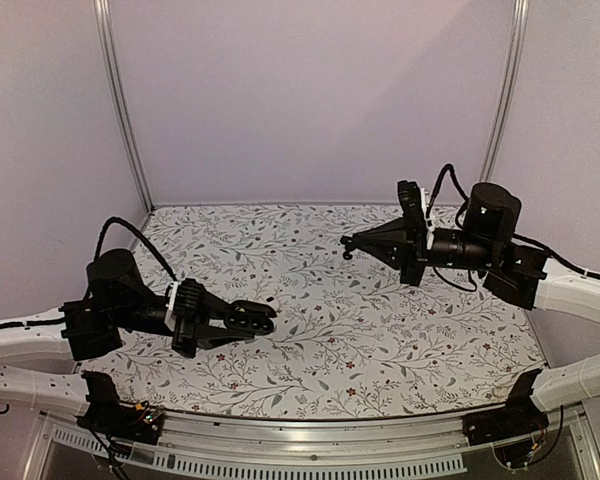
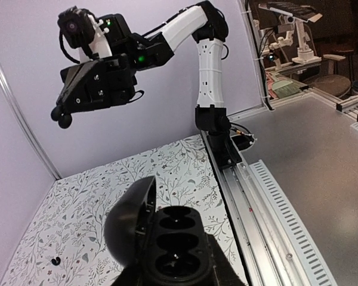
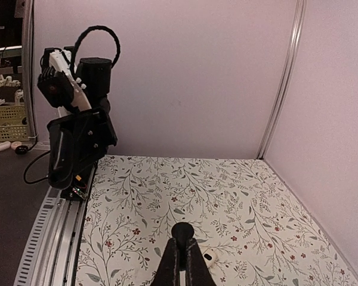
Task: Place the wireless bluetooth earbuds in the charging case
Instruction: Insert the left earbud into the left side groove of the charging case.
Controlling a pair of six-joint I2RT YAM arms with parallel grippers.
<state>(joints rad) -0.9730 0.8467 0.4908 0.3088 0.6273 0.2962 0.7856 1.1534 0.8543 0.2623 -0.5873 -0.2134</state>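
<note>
Early stage by my read: no bud seated yet. Left gripper (image 1: pixel 263 317), narrow, clamps the open charging case (image 2: pixel 176 238) at bottom centre of left wrist view, lid tipped left. Wells look empty, tho the lowest is too dark to be sure. Right gripper (image 3: pixel 181 253), pinched tight on a small black ball, prob. an earbud (image 3: pixel 182 230), hangs well apart from the case, upper left in that view. Black speck (image 2: pixel 55 260) on floral table (image 2: pixel 77 208), lower left, maybe the 2nd bud. Left to do: both insertions.

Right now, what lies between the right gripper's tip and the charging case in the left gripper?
Mostly bare floral table; only a small black item lies there, close to the charging case. The top view shows it.
</note>
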